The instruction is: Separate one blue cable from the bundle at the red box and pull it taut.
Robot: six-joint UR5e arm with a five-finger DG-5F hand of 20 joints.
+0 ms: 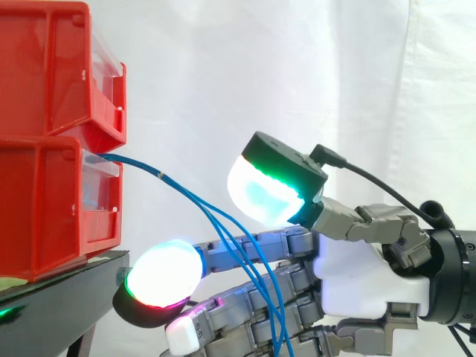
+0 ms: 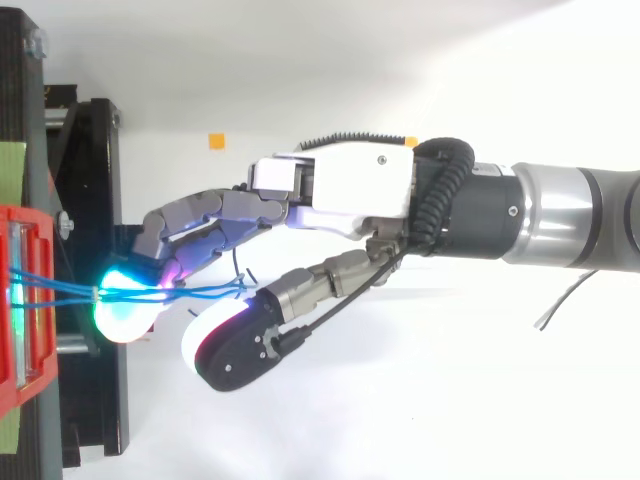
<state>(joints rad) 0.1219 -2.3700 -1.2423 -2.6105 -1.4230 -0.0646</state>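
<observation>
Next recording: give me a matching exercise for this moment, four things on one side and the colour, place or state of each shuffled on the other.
Things:
1. cables
2. bins
3. stand
4. hand

Descriptions:
A. open, fingers stretched toward the bins
B. red, stacked one on the other
C. blue, leaving the lower bin's front and drooping down across the fingers
D. black, carrying the bins

Pairs: 1-C, 2-B, 3-D, 4-A
</observation>
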